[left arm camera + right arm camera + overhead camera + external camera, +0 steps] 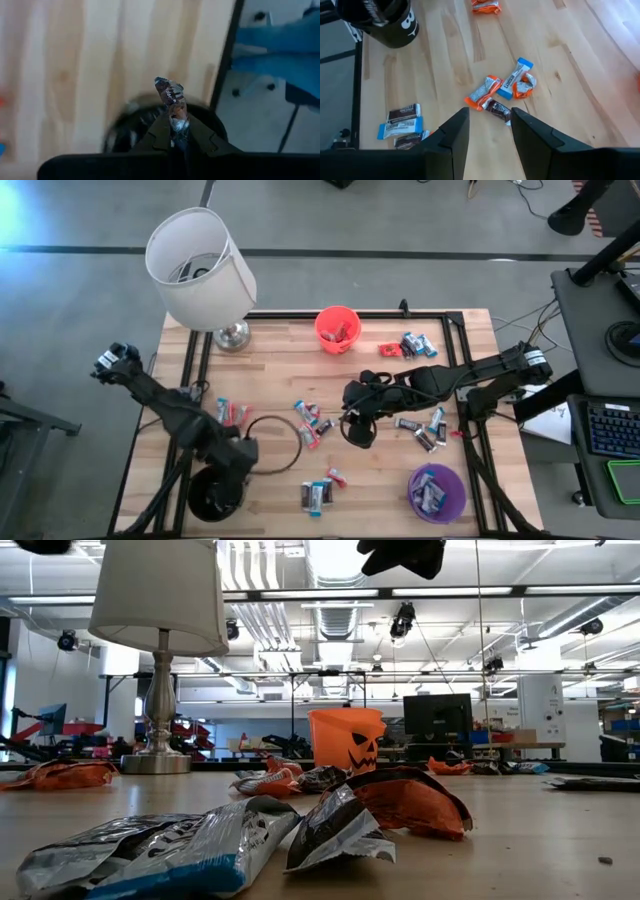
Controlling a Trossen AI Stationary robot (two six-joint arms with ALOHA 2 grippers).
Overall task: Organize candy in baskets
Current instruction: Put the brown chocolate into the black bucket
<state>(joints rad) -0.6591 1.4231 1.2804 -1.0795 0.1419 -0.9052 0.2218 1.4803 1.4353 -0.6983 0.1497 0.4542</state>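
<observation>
left gripper [175,131]: fingers clamped on a dark-wrapped candy [171,97], which stands up from the tips; poised directly over the black basket [216,493] at the near-left table corner.
right gripper [489,131]: fingers apart, nothing between them; hanging over mid-table above a small cluster of candies.
cluster [502,90]: orange, blue and dark pieces lying touching on the wood, just ahead of the right fingertips.
nearest piece: dark candy [498,108], lying between the lines of the two fingers; long axis slanted across the gap rather than along it.
nearer arm: right, by far; left is well apart from the cluster.
orange basket [338,328]: far edge of the table, beyond the cluster.
purple basket [437,491]: near right, holding several candies.
judgement: a straight descent would probably straddle the dark piece; its orange neighbour touches it and may be caught too.
</observation>
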